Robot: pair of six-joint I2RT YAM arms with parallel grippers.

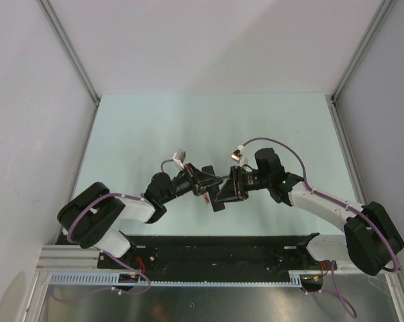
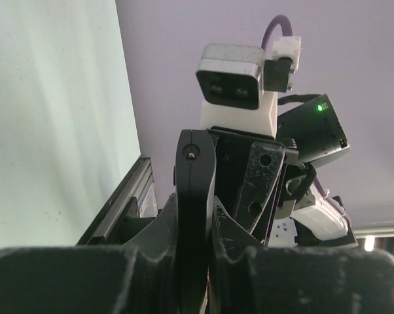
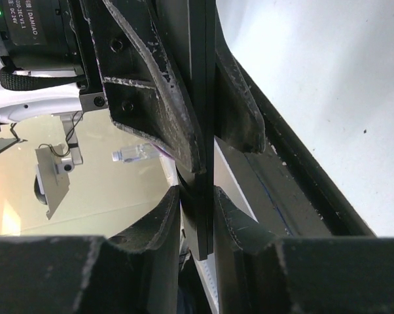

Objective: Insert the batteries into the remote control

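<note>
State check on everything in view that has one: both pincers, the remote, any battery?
left pincer: shut on the slim black rectangular remote control.
right pincer: shut on the same remote, from the opposite end.
remote: held in the air between both pincers, edge-on to both wrist cameras; battery slot not visible.
small red speck: lying on the pale green table under the pincers; possibly a battery, too small to tell.

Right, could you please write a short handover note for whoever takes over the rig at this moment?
Left claw: shut on the remote.
Right claw: shut on the same remote, from the opposite side.
Batteries: one small red piece on the table under the claws, possibly one; no blue ones visible.
Done: remote gripped. Left: loading batteries; slot not visible.
</note>
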